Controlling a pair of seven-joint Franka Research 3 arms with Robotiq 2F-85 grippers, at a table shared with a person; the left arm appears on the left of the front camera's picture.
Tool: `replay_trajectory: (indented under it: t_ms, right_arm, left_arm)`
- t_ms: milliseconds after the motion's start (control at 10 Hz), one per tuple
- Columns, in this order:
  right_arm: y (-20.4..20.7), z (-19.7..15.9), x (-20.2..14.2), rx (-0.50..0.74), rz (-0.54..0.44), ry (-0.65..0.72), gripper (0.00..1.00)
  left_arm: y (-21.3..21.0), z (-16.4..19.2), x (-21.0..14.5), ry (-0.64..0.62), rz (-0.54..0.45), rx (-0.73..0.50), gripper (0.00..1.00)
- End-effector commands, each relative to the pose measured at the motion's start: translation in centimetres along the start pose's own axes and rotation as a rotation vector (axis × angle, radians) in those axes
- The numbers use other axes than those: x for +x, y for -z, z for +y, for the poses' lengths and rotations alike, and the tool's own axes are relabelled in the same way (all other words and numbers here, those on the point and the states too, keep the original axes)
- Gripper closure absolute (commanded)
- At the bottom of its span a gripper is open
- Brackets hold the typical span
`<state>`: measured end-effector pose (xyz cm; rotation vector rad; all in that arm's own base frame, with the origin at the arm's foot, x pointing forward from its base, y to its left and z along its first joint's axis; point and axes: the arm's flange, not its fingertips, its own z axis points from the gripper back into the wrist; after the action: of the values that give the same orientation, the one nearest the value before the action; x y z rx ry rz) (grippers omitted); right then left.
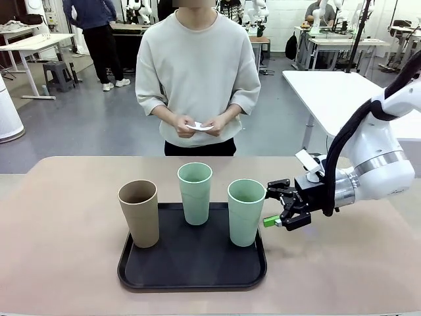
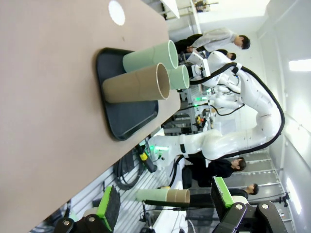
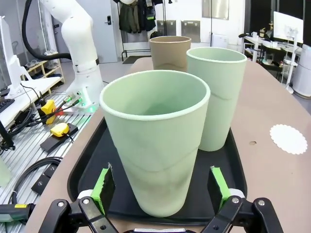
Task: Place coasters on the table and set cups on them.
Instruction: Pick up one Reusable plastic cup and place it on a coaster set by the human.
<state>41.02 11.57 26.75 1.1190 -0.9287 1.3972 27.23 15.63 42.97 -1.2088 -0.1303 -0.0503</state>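
**On the black tray [image 1: 191, 271]: three cups [image 1: 195, 194]**

You have one tan cup [image 1: 139, 214] and two mint ones. One coaster [image 3: 289, 139] lies on the desk [image 1: 59, 230]. Your right gripper [image 1: 273, 205] stands spread just short of the nearer mint cup [image 1: 246, 212]. Your left gripper [image 2: 165, 201] is spread wide and empty.

Front view: fixed, robot's side, facing across the tabletop [image 1: 62, 230] toward the person [image 1: 197, 72]. Left wrist view: rolled sideways, well back, raised. Right wrist view: close against one mint cup [image 3: 154, 145]. All share the black tray [image 1: 197, 260].
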Motion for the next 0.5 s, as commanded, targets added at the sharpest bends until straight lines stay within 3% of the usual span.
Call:
replay_trajectory:
  t_ms: [0,400]
  right_arm:
    - [1.39,-0.76,-0.28,-0.025,-0.003,-0.022,0.00]
    - [2.14,-0.82,-0.38,-0.006,0.001,-0.009,0.00]
  left_arm:
    - [-0.16,-0.12,0.03,0.000,-0.012,-0.011,0.00]
    - [-0.16,-0.12,0.03,0.000,-0.012,-0.011,0.00]
